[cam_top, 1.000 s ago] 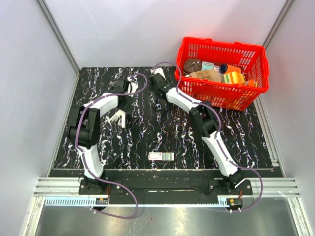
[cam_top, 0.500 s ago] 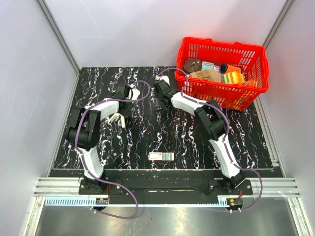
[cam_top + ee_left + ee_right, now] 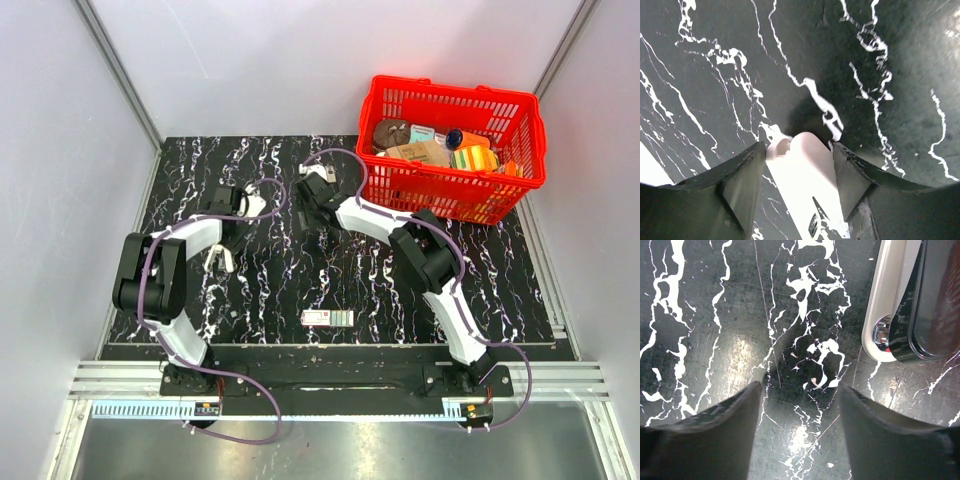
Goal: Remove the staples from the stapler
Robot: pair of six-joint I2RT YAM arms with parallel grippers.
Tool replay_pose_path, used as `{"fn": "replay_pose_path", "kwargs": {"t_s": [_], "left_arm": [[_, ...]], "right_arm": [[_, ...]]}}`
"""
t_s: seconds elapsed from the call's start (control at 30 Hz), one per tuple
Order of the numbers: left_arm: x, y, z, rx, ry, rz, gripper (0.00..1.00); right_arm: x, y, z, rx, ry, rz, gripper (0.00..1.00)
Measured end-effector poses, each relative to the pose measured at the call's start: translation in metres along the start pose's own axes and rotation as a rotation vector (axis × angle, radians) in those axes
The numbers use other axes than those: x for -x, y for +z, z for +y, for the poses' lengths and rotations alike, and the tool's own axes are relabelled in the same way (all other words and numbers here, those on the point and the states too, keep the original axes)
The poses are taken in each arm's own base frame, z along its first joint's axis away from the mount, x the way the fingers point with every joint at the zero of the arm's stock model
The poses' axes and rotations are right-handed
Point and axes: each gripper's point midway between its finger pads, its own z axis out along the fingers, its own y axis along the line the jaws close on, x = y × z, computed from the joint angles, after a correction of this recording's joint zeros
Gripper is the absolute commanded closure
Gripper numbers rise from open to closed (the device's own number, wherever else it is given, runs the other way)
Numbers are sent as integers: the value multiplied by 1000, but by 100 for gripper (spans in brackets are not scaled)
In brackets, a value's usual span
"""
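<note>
The small white stapler (image 3: 218, 262) is on the left part of the black marbled table (image 3: 300, 270). In the left wrist view its rounded end (image 3: 805, 170) sits between my left fingers, just above the table. My left gripper (image 3: 797, 145) is shut on the stapler, one finger on each side; it also shows in the top view (image 3: 217, 248). My right gripper (image 3: 308, 210) is over the table's back middle, apart from the stapler. In the right wrist view it (image 3: 800, 390) is open and empty, with bare table between the fingers. No staples show.
A small flat red-and-green labelled box (image 3: 327, 318) lies near the front edge. A red basket (image 3: 455, 88) with several items stands at the back right. A white-and-black object (image 3: 890, 305) lies beyond my right fingers; I cannot tell what it is.
My left gripper has moved left and toward the front, and the stapler has moved with it. My right gripper has shifted a little left across the back of the table.
</note>
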Motion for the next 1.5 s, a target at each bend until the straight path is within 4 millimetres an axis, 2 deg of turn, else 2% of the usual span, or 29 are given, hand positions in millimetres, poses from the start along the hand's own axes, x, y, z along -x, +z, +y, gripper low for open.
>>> {"fn": "replay_pose_path", "kwargs": {"t_s": [0.17,0.3,0.37,0.47,0.5,0.53,0.77,0.9,1.0,1.17,1.37,1.5], "left_arm": [[-12,-3,5,0,-7,10,37],[-18,-8,2,-19,-10,21,35],[-21,-13,0,-32,-14,30,34],[-22,-26,-1,-49,-37,30,29],[-20,-32,0,-51,-48,25,19],[-16,-37,2,-48,-57,15,3],[25,-71,33,17,-133,-101,1],[29,-81,36,15,-150,-125,1],[26,-86,37,14,-164,-122,1],[20,-90,48,0,-258,-144,1],[9,-91,61,-28,-366,-148,2],[10,-92,58,-45,-375,-155,21]], "right_arm": [[-1,-3,-7,-34,-7,8,14],[1,-11,-12,-55,-11,15,15],[8,-19,-12,-49,-7,1,18],[23,-34,-10,-32,2,-30,18],[29,-39,-9,-27,4,-44,18],[34,-44,-9,-25,5,-57,18],[65,-53,-15,-65,-27,-127,17],[96,-41,-12,-83,-29,-188,16],[103,-24,-21,-112,-32,-194,17],[95,8,-52,-188,-41,-147,17],[79,26,-75,-237,-46,-90,22],[73,28,-73,-234,-46,-73,31]]}}
